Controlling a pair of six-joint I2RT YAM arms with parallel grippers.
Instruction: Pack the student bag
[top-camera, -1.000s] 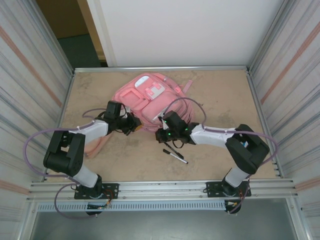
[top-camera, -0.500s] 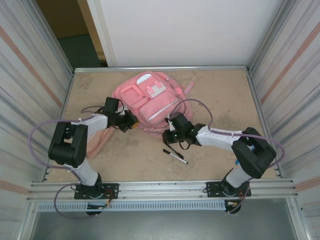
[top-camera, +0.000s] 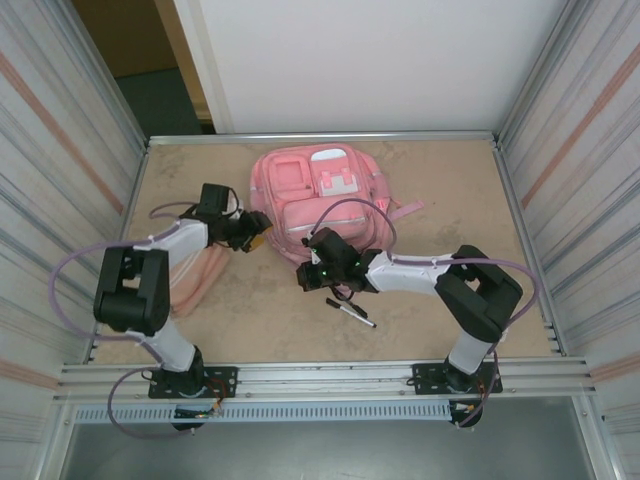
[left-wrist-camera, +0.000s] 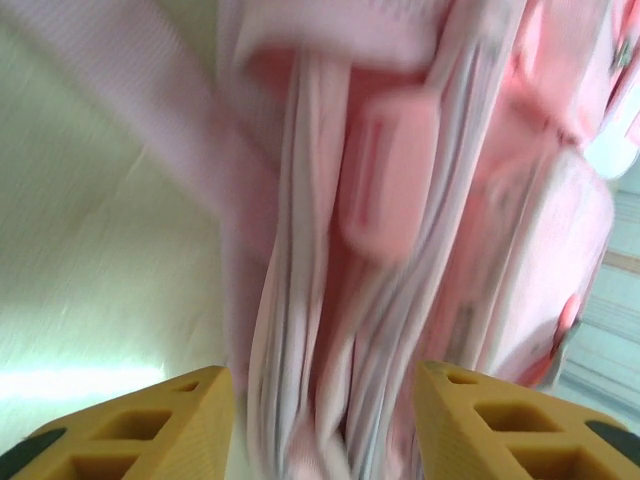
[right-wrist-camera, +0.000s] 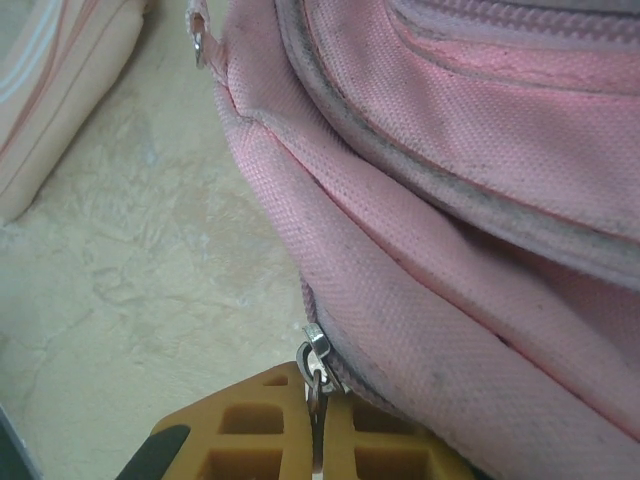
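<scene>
Beside the student bag (top-camera: 325, 195), the right gripper (right-wrist-camera: 315, 395) clamps its zipper pull (right-wrist-camera: 316, 350), likely to open it; the left gripper (left-wrist-camera: 322, 400) straddles side folds, jaws apart.

I see the student bag (top-camera: 325, 195) lying at the far middle of the tabletop (top-camera: 450, 180). Left of it — partly under my left arm — lies a pouch (top-camera: 192, 288). A pen (top-camera: 351, 311) lies in front of the bag. The left end effector (top-camera: 262, 240) sits at the bag's left side, the right end effector (right-wrist-camera: 318, 400) at its near edge, on a zip pull (right-wrist-camera: 316, 350).
</scene>
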